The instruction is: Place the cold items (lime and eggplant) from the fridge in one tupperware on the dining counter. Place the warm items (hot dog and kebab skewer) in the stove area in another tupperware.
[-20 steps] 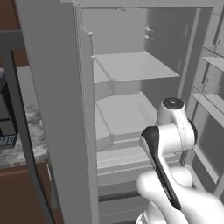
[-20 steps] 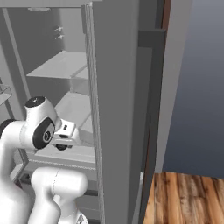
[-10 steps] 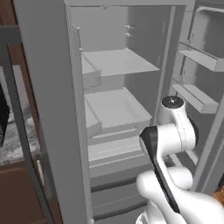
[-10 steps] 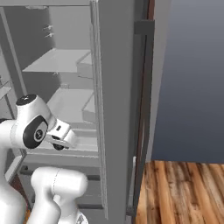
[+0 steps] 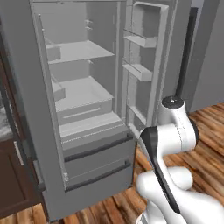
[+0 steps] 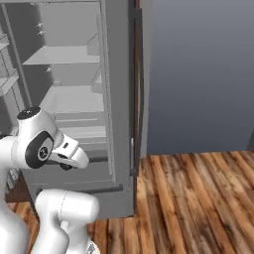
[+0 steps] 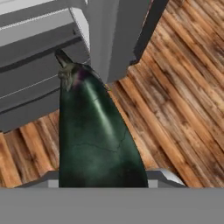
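I'm seeing the eggplant (image 7: 94,135) hanging over the wooden floor (image 7: 179,109), the open fridge (image 5: 83,109) standing just behind it

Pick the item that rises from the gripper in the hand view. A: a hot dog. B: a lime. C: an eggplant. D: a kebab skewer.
C: a long, glossy, dark eggplant with a stem cap at its far end rises from the gripper, over the wooden floor.

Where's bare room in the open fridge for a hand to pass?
Free: the upper shelf and the middle shelf, both bare up to the fridge walls; also the door bins. Crowded: nowhere visible inside. The tool holds the eggplant over wood floor.
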